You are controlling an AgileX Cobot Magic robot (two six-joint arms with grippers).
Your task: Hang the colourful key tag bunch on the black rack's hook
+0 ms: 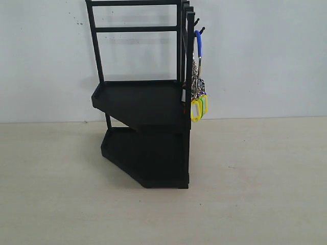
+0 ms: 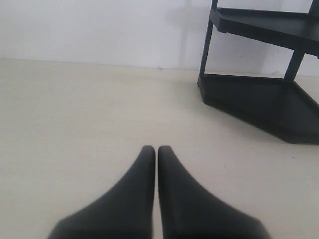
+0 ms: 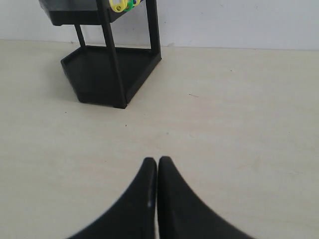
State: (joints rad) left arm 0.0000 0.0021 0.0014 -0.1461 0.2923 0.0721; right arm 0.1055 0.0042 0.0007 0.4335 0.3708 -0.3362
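L end effector [image 2: 157, 149] closed, empty, R end effector [image 3: 157, 160] likewise, tags [image 1: 197, 108] on rack [image 1: 143, 102]

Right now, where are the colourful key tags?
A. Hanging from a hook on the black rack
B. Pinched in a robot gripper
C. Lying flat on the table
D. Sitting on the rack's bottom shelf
A: the colourful key tag bunch dangles by its blue loop from a hook on the side of the black rack, and both the left gripper and the right gripper are shut and hold nothing.
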